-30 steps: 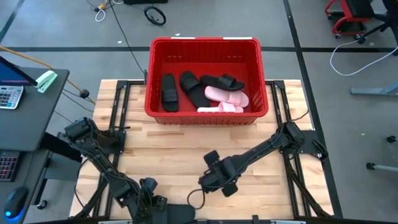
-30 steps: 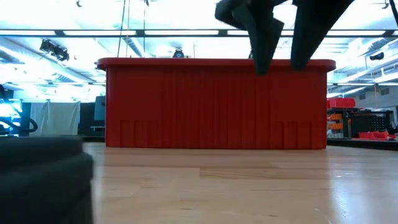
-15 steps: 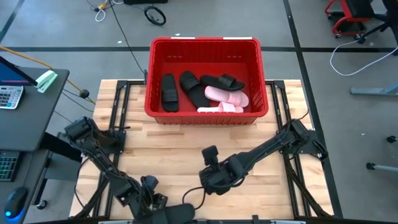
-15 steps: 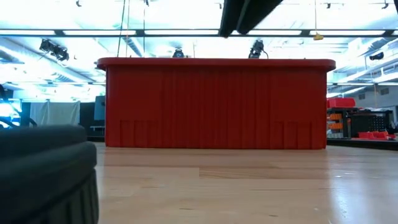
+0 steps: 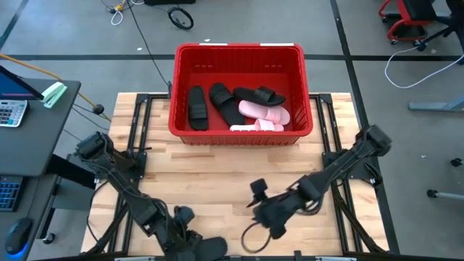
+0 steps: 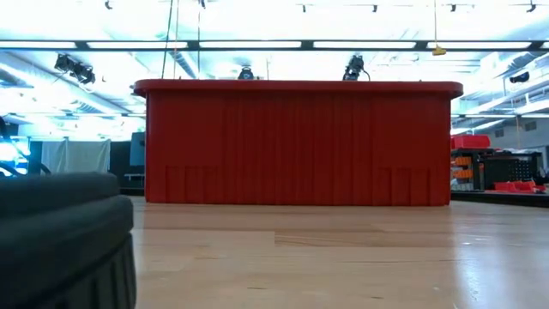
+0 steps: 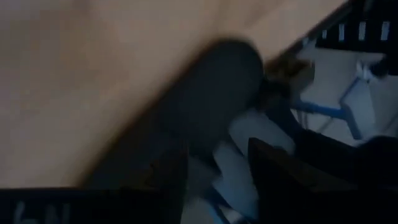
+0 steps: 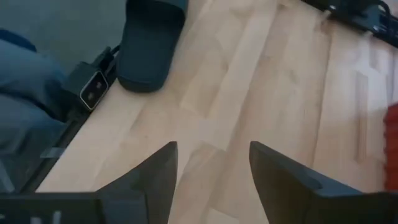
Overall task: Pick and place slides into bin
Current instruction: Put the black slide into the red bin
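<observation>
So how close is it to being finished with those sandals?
Nearly done. Three black slides and two pink slides already lie in the bin. Neither arm holds anything: the left gripper is open by the last black slide at the table's near edge, and the right gripper is open over bare wood. Only that one slide is left.

High view: straight down over the pale wooden table (image 5: 217, 181). Low view: level at tabletop height, facing the large red ribbed plastic bin (image 6: 296, 142), shared with the high view (image 5: 239, 90)
</observation>
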Motion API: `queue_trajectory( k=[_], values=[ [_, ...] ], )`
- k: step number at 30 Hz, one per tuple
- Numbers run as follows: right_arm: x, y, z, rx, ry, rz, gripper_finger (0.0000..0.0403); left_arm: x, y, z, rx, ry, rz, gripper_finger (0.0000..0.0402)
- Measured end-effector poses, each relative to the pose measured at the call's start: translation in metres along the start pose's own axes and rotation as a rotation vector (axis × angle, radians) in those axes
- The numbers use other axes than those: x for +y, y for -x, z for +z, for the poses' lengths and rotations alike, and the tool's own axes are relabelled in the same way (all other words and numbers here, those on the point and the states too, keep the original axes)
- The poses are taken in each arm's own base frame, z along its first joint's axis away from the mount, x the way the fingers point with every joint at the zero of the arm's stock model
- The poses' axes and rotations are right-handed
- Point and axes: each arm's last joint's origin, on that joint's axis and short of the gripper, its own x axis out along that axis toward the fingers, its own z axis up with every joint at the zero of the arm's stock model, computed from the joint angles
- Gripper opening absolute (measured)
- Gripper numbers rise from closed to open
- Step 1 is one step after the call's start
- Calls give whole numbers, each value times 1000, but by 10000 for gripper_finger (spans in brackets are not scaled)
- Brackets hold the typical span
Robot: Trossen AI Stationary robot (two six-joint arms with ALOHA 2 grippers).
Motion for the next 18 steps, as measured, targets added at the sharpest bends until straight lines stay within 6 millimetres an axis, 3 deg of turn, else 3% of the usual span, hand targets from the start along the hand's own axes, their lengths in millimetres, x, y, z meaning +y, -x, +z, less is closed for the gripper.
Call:
queue_trajectory(
  k=[9, 14, 18],
  values=[
    [-12, 23, -64, -131, -138, 2, 206, -21, 19, -41, 114, 289, -106, 177],
    [-8, 31, -90, -213, -166, 33, 206, -14, 3, -65, 126, 400, -55, 170],
    [-7, 39, -99, -263, -173, 48, 206, -3, -18, -73, 108, 418, 2, 170]
  ],
)
